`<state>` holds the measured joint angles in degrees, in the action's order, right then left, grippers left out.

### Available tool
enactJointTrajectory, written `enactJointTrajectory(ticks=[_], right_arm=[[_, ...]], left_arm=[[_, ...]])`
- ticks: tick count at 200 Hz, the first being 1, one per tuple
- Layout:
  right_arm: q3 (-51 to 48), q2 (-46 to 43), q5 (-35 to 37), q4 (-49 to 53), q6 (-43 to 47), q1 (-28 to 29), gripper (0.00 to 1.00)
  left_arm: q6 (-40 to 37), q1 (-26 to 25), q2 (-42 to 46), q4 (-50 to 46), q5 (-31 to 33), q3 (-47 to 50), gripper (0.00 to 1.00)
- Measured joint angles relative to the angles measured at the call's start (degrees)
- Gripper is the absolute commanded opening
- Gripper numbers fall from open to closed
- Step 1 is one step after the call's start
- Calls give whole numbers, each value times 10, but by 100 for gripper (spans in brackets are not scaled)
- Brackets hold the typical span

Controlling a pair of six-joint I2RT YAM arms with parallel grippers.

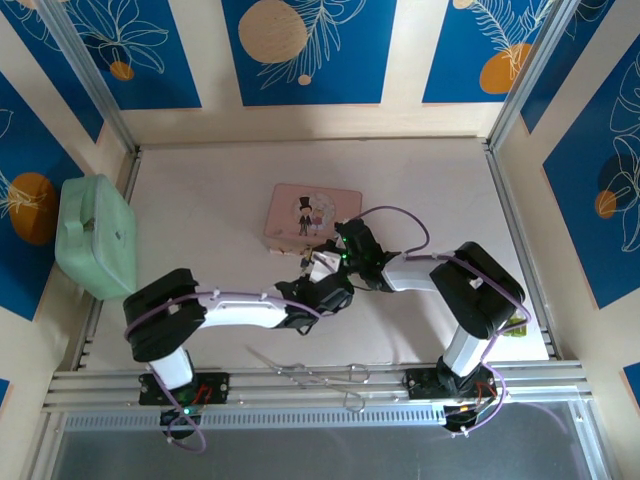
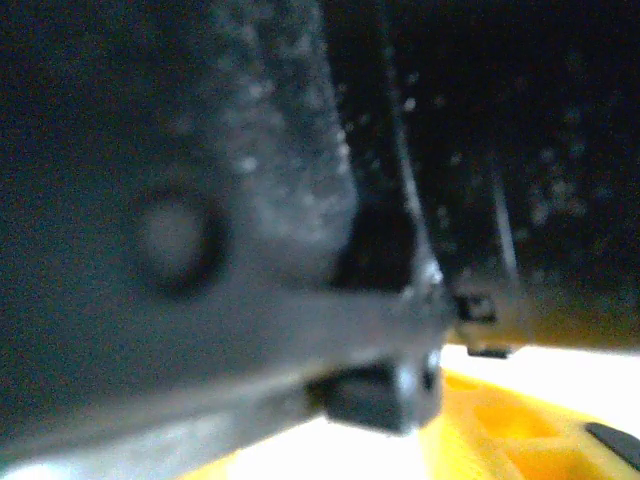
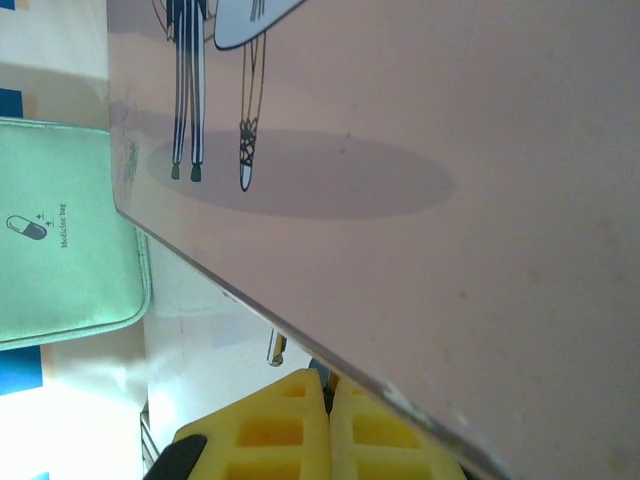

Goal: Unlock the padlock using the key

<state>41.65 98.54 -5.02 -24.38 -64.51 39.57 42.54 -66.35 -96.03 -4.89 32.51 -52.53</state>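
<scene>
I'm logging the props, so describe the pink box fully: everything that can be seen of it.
The pink box is a flat rectangle with rounded corners, smooth and slightly glossy like painted tin. Its lid carries a cartoon bride and groom standing on an oval shadow. It lies flat and looks closed, near the middle of the pale table. The right gripper, yellow pads together, sits at the box's near edge; whether it actually touches the box cannot be told.

Right end effector (image 3: 327,385), pads (image 3: 270,430) together
</scene>
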Motion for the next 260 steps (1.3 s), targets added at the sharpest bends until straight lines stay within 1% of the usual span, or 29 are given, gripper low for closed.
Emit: enactJointTrajectory(ticks=[12, 20, 29, 44, 60, 73, 84, 105, 142, 163, 195, 228, 260], right_arm=[[1, 0, -2, 1, 2, -1, 0], [3, 0, -4, 5, 2, -2, 0], [5, 0, -4, 12, 4, -2, 0], [9, 0, -5, 20, 7, -3, 0], [11, 0, -7, 24, 9, -3, 0], [11, 0, -7, 24, 10, -4, 0], [11, 0, -7, 24, 10, -4, 0], [12, -1, -7, 27, 10, -4, 0], [16, -2, -6, 38, 11, -4, 0], [30, -3, -2, 70, 13, -3, 0], [75, -3, 21, 163, 24, 5, 0], [119, 6, 49, 250, 34, 13, 0], [142, 14, 66, 289, 38, 17, 0]], left_arm=[[17, 12, 36, -23, -22, 10, 57], [28, 23, 65, -39, -36, 16, 51], [49, 47, 108, -62, -54, 24, 45], [72, 100, 176, -88, -88, 44, 41], [92, 156, 236, -111, -112, 73, 42], [103, 186, 260, -124, -128, 85, 45], [106, 193, 264, -131, -143, 88, 48], [110, 199, 256, -125, -179, 89, 48], [124, 216, 224, -55, -249, 118, 46], [136, 230, 213, -20, -281, 138, 47], [133, 236, 209, -5, -298, 135, 47], [108, 252, 214, -37, -295, 107, 55], [77, 306, 217, -63, -295, 73, 59]])
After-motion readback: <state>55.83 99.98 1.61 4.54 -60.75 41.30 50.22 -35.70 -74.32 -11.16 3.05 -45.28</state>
